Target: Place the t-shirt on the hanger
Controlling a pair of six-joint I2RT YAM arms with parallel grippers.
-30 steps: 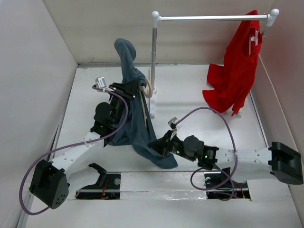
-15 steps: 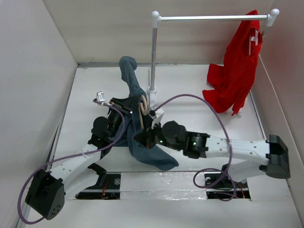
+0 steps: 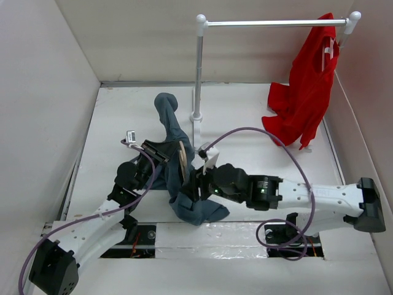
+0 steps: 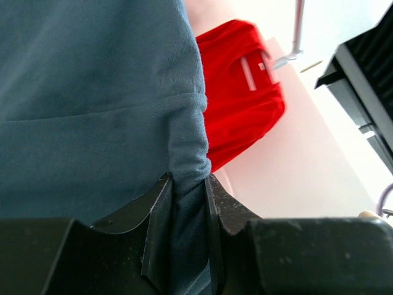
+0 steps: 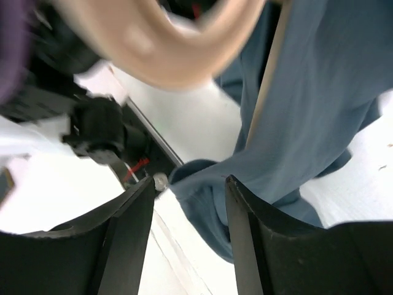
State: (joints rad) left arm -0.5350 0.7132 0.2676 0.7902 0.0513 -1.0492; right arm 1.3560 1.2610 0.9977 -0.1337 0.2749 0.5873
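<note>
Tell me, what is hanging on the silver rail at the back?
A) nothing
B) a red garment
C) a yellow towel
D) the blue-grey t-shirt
B: the red garment hangs from the right end of the rail; the t-shirt is lower down, off it.

The left gripper (image 4: 187, 184) pinches a fold of the t-shirt (image 4: 92, 92).
Blue-grey cloth fills the view above the jaws; a red garment (image 4: 239, 92) shows right of the t-shirt, behind it.
</note>
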